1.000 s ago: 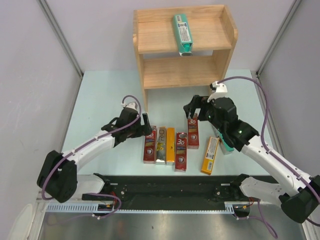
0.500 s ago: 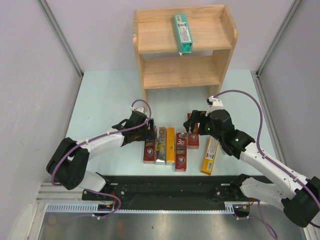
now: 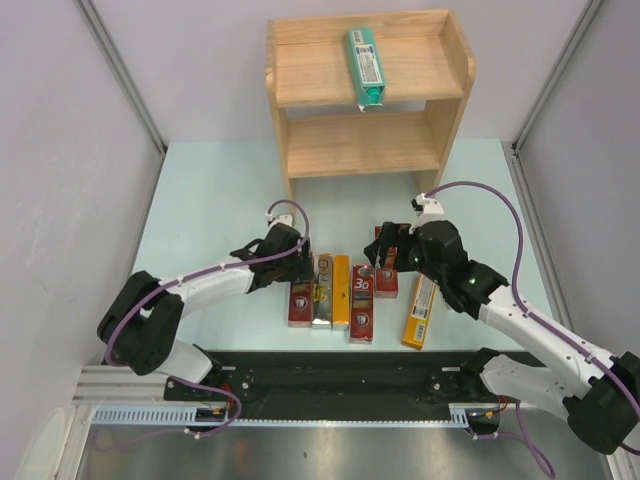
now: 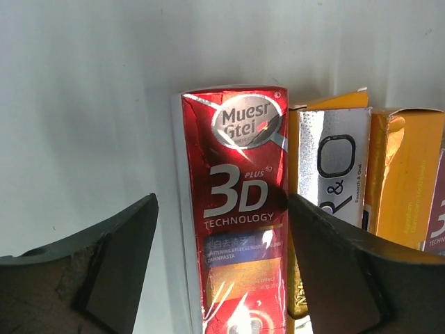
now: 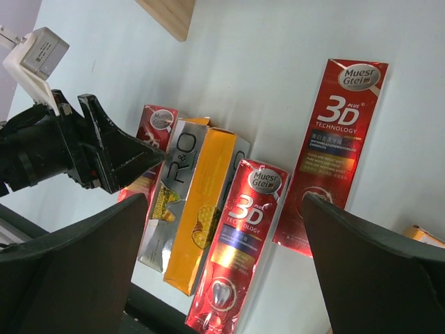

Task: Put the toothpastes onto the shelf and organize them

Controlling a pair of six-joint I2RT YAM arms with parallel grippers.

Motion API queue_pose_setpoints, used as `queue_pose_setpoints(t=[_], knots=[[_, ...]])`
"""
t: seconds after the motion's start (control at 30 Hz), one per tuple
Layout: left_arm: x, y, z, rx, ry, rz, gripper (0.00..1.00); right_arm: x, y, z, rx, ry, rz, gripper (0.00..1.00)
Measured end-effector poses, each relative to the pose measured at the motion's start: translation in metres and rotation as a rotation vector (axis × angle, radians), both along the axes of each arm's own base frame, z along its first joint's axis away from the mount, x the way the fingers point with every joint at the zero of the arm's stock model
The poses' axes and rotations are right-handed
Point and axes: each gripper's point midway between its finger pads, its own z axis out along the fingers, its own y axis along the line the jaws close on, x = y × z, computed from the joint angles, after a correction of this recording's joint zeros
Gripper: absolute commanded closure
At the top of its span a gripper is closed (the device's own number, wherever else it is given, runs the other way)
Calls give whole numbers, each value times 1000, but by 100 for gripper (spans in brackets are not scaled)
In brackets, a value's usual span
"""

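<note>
Now, left gripper [image 3: 298, 265]: jaws apart, low over the table [image 3: 210, 190], straddling the leftmost red 3D carton [image 4: 236, 209] toward its far end.
Finger positions: one finger stands clear on the bare side; the other sits right at the seam with the silver R&O carton [image 4: 337, 167], which lies flush against the red one.
Right gripper [image 3: 378, 252]: jaws wide apart and empty, hovering above the middle red carton [image 5: 243, 243] and the far red carton [image 5: 334, 139].
Toothpastes: six lie on the table in front of the shelf, including an orange carton [image 3: 341, 290] and an orange-yellow carton [image 3: 420, 312]; the teal carton [image 3: 365, 68] lies on the top tier of the shelf [image 3: 310, 70], its near end apparently overhanging the front edge.
Risk, pinch: the seam-side finger may catch the silver carton as well, dragging or lifting both.
Risk, tilt: a grip away from the middle could let the red carton droop and slip.
Risk, arms: both grippers work the same cluster and may clash.
Risk, shelf: a careless placement could knock the teal carton off.
</note>
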Motion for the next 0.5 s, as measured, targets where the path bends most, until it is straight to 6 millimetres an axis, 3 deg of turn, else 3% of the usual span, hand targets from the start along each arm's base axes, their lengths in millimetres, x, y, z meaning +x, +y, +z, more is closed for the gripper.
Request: queue_pose_setpoints(t=[0.5], knots=[[-5,2,4,41,-22,1,19,-1,3,-10,-13,16,11,0]])
